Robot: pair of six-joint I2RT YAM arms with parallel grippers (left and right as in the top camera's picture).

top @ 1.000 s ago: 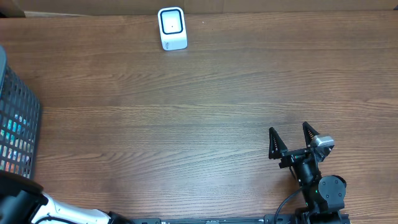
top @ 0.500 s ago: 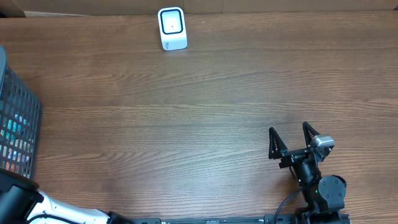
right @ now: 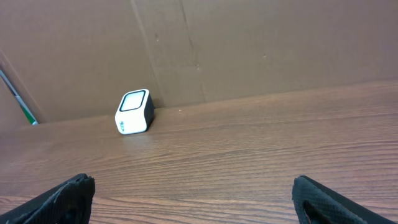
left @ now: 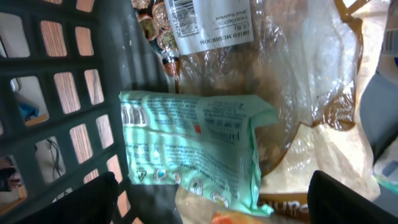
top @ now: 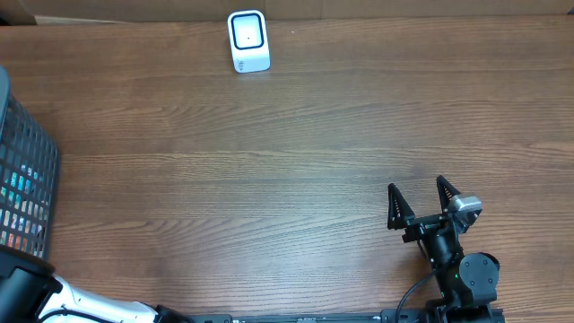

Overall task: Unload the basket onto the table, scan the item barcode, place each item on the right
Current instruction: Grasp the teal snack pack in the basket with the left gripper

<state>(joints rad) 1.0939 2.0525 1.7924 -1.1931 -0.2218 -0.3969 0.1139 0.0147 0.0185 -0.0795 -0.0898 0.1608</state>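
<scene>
Inside the basket (left: 93,74) we see our left hand (left: 221,202) spread wide just over a mint-green packet (left: 193,143), while our right hand (top: 417,193), equally spread, and the white scanner (top: 248,40) sit well away from the basket on the counter (top: 296,179)

Wood table (top: 296,135) w/ white scanner (top: 248,40) at far edge, mesh basket (top: 27,179) at left.
</scene>
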